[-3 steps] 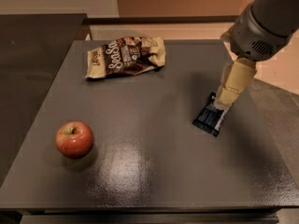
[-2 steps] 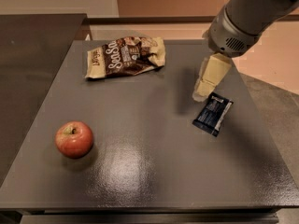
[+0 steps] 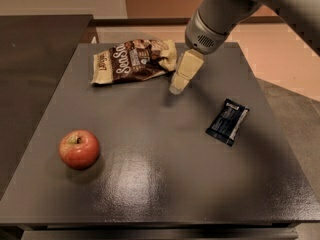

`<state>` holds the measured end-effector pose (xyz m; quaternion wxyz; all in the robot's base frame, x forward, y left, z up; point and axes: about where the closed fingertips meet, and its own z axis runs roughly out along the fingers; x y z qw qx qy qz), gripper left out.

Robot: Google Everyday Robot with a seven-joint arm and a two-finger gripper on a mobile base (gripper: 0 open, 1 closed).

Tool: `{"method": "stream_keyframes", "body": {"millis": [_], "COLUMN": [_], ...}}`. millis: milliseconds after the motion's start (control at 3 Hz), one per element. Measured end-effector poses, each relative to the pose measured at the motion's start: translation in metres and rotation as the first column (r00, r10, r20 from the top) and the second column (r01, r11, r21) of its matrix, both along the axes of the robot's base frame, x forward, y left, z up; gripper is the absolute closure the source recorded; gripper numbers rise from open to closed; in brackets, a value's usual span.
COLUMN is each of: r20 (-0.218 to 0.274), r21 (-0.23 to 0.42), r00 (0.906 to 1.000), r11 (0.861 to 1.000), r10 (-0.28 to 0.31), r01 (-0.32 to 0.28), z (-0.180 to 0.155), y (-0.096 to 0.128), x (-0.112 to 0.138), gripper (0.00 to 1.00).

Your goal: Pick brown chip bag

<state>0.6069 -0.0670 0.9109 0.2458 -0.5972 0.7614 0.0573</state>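
Observation:
The brown chip bag (image 3: 132,59) lies flat at the far left-centre of the dark table (image 3: 150,184); it is crinkled dark brown with cream ends and white script. My gripper (image 3: 177,87) hangs from the grey arm coming in from the upper right. Its cream tip is just right of the bag's right end and a little nearer to me, over the tabletop. It holds nothing.
A red apple (image 3: 79,149) sits at the near left of the table. A small black-and-silver wrapped packet (image 3: 228,122) lies at the right. A darker counter (image 3: 30,69) adjoins the table on the left. Tan floor lies beyond the table's right edge.
My gripper has moved left and away from me, from above the black packet to beside the chip bag's right end. The bag, the apple and the packet have not moved.

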Motion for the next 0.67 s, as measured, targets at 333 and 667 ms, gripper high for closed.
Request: {"method": "stream_keyframes", "body": {"millis": [333, 667], "r20": [-0.003, -0.011], "r21": [0.044, 0.080], "r00": [0.9995, 0.9968], "r11": [0.999, 0.994], "r10": [-0.032, -0.080], "r01": [0.032, 0.080], "z": [-0.009, -0.017], "y": [0.022, 0.033], "x": [0.036, 0.069], "gripper": [0.00, 0.00]}}
